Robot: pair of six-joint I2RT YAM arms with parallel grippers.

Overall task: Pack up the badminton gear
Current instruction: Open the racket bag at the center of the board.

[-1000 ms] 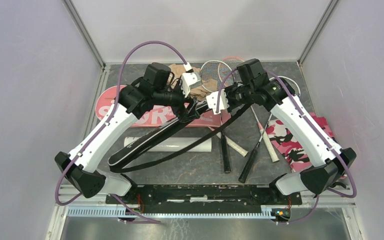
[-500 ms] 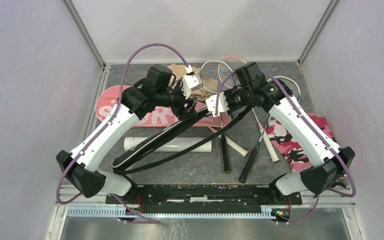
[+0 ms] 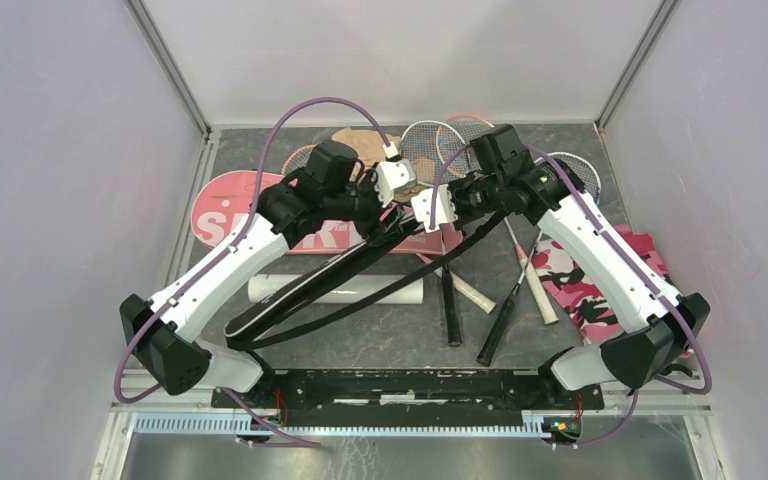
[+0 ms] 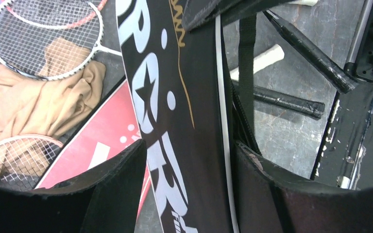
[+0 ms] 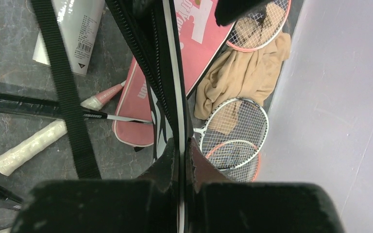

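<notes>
A black cover [image 3: 310, 290] printed "SPORT" hangs slanted above the table, its strap [image 3: 380, 295] drooping below it. My right gripper [image 5: 182, 145] is shut on the cover's white-piped edge [image 5: 175, 73]. My left gripper [image 4: 189, 150] straddles the cover's width [image 4: 175, 121], a finger [image 4: 111, 184] beside each edge. In the top view the left gripper [image 3: 385, 218] and right gripper [image 3: 447, 222] nearly meet. Beneath lie a pink cover [image 3: 230, 215] and a long white tube [image 3: 360, 290]. Rackets [image 3: 430, 150] lie at the back and right. I see no shuttlecocks.
A tan cloth [image 3: 360, 143] is bunched at the back wall under racket heads. A pink camouflage cloth [image 3: 580, 285] lies at the right. Racket handles [image 3: 450, 305] cross the table's middle near the tube. White walls close in on three sides.
My left arm has swung right toward the right gripper, and its jaws have narrowed onto the black cover. The cover's near end shifted slightly right. The right arm barely moved.
</notes>
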